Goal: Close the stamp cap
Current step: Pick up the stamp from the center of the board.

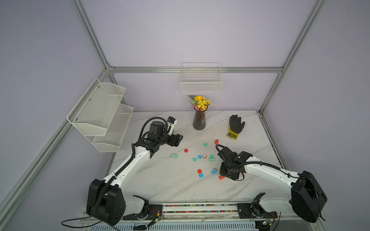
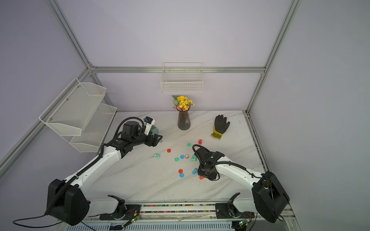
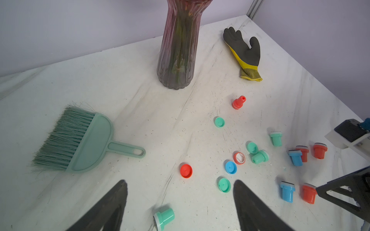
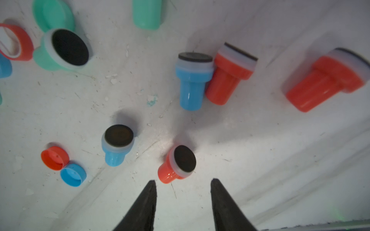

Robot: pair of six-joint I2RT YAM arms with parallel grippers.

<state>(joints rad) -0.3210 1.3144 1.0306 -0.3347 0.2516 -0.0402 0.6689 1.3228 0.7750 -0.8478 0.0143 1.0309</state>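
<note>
Red stamp (image 4: 178, 165), uncapped, lies on its side on the marble table (image 4: 260, 160) just ahead of the right gripper (image 4: 183, 181), whose jaws stand partly apart with nothing between them. Its long axis runs roughly along the fingers: the handle end is nearest the tips, and the dark pad is turned away from them and up toward the wrist camera.

Close by, a blue stamp (image 4: 117, 144) lies tilted with its pad up as well. Past it a red cap (image 4: 55, 158) and a blue cap (image 4: 73, 175) touch each other. Farther out, a second blue stamp (image 4: 193, 80) and a second red stamp (image 4: 230, 74) lie touching side by side, handles toward the gripper. A third red stamp (image 4: 324, 80) lies apart from them.

Counted across the views, there are four red stamps (one, the upright red stamp (image 3: 238, 102), stands near the glove (image 3: 243, 52)), two blue and three teal. The loose caps number three red, two blue and three teal.

The left gripper (image 3: 180, 182) hangs wide open and empty above the table, near a teal stamp (image 3: 164, 218) that lies on its side. A teal brush (image 3: 80, 140) and the vase (image 3: 178, 50) stand farther back.
</note>
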